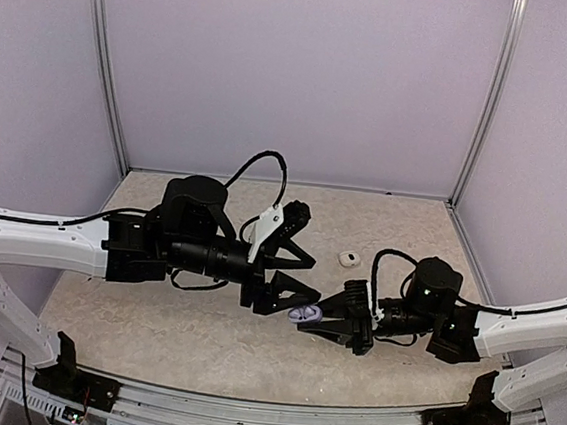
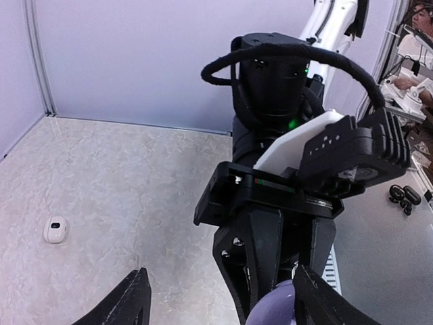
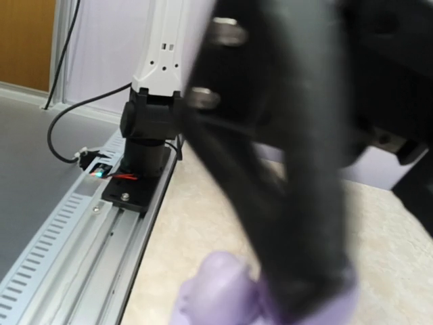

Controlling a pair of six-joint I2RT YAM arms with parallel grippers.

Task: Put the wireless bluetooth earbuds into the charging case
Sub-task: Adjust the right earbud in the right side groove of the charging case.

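Lilac rounded charging case, black right claw

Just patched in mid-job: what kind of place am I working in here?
Likely a lab robot test booth: plain lilac panels on aluminium posts enclose a marble-patterned tabletop, with a slotted metal rail along its near edge.

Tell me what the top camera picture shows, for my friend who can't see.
The right end effector is clamped on a small lilac case over a pale table, with the open left end effector right beside it. A small white case lies alone on the table farther back.
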